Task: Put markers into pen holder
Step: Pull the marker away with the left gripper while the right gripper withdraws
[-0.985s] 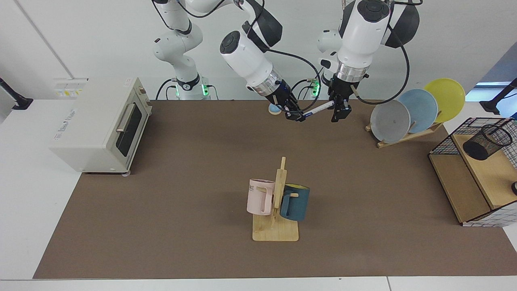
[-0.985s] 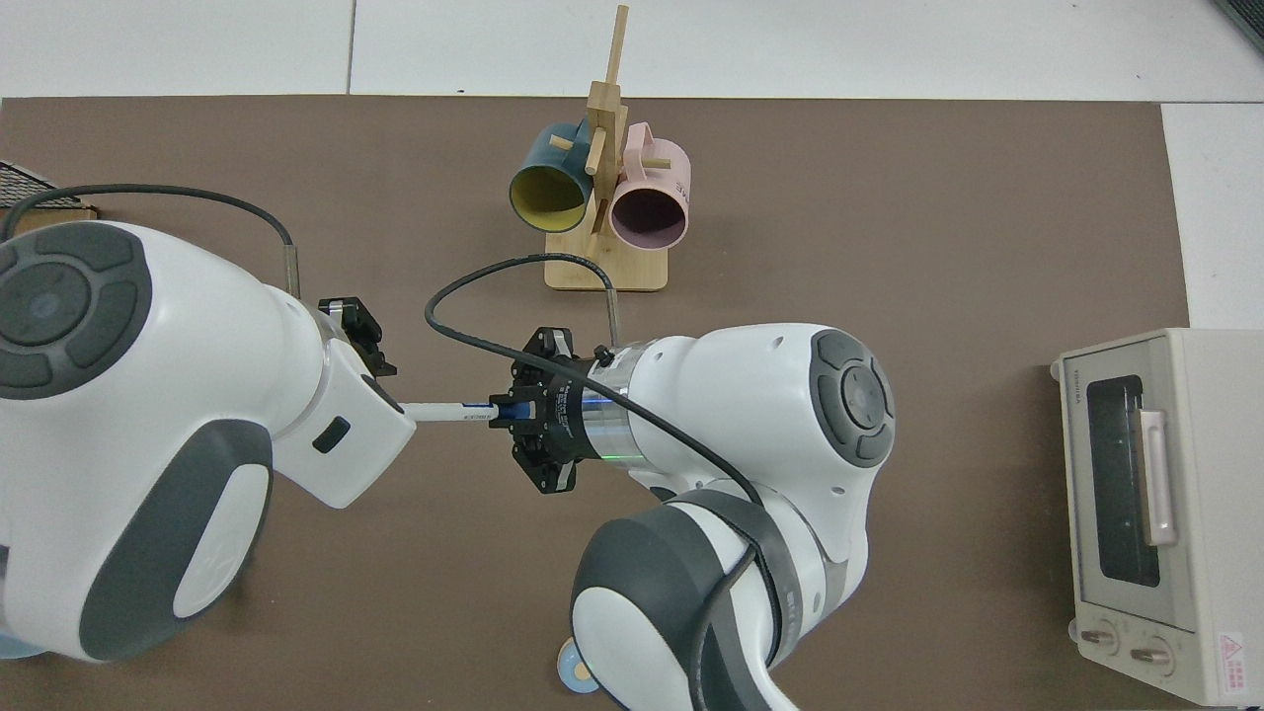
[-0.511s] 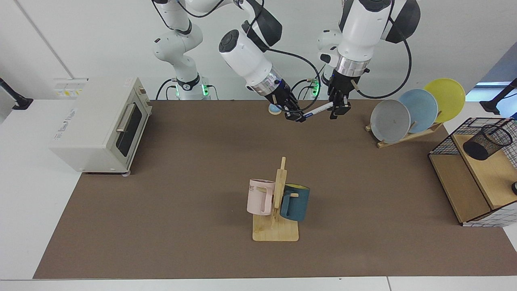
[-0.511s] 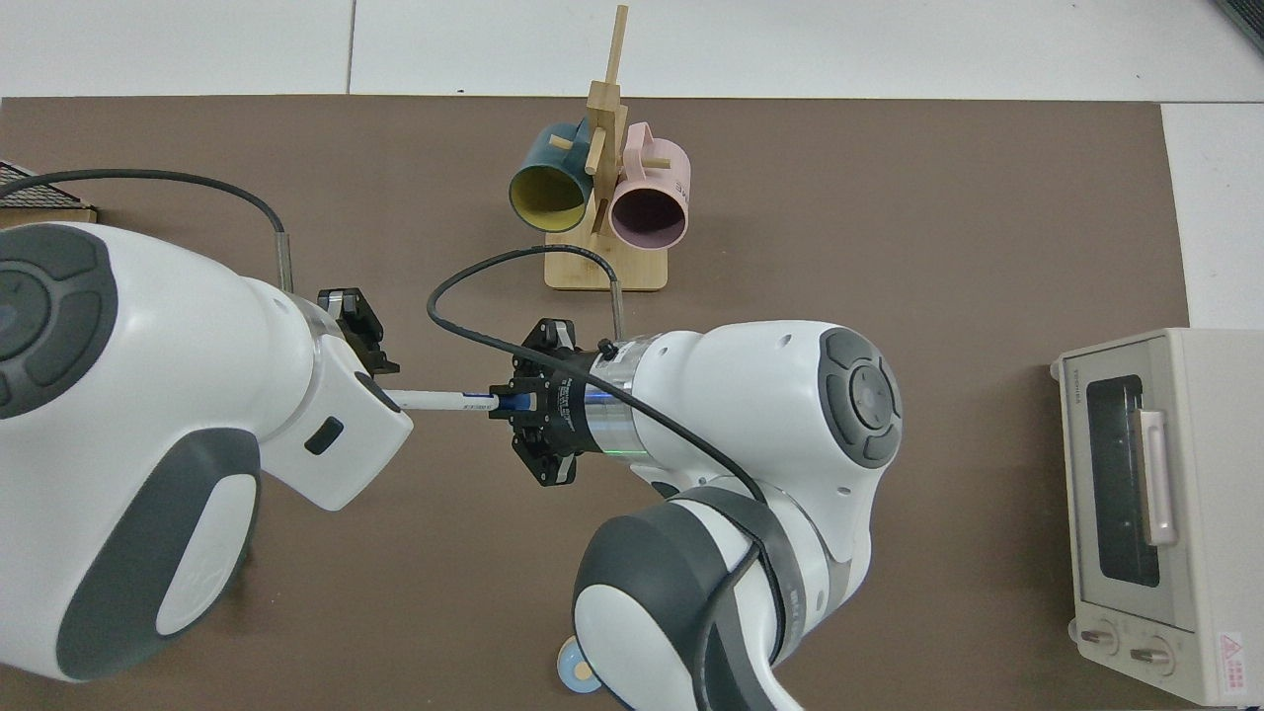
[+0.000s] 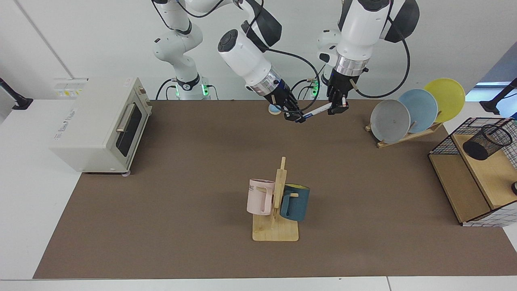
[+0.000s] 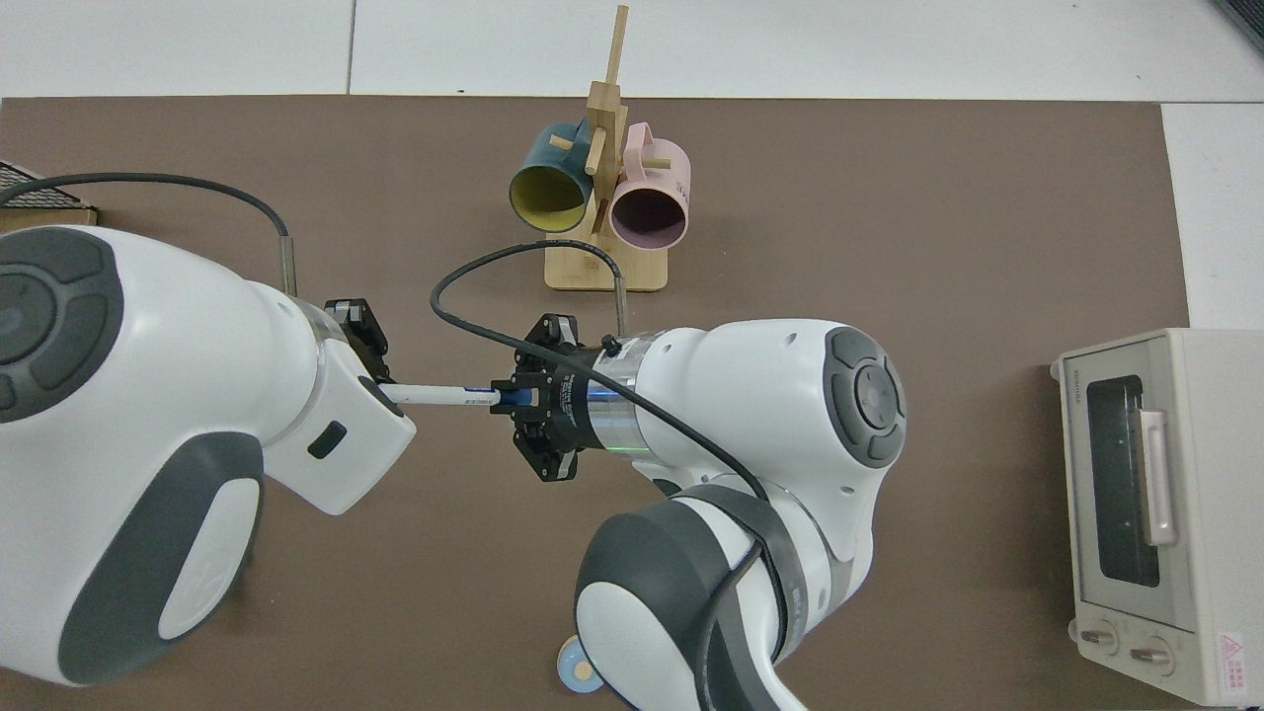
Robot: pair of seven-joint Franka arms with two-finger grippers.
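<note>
Both my arms reach out over the far side of a wide brown desk (image 5: 181, 202) and meet in the air above it, well apart from the pen holder.

What has just changed is on my left arm (image 5: 359, 32). A second ago its pincer was spread around the white end of the marker; now my left pincer (image 5: 338, 106) is clenched on that end. My right arm (image 5: 246, 56) has barely moved, and my right pincer (image 5: 295, 116) is still clamped on the dark blue cap end. So the marker (image 5: 318, 110) is held at both ends, clear of the desk. I read this as a handover in mid-step. The left side has taken hold and the right has not yet let go. The left arm is the one nearer the holder, so the next thing needed is probably for my right pincer to release.

The black mesh pen holder (image 5: 486, 142) stands upright on a wooden shelf (image 5: 484, 173) inside a wire basket (image 5: 444, 141) at the desk's end beyond my left arm. There is nothing in it that I can make out.

The marker's long axis runs almost level, along the desk's length from one pincer to the other. Its cap points at my right pincer and sits slightly lower. Its white tail rises a little toward the left pincer. It will need tipping upright before it can drop into the holder.
</note>
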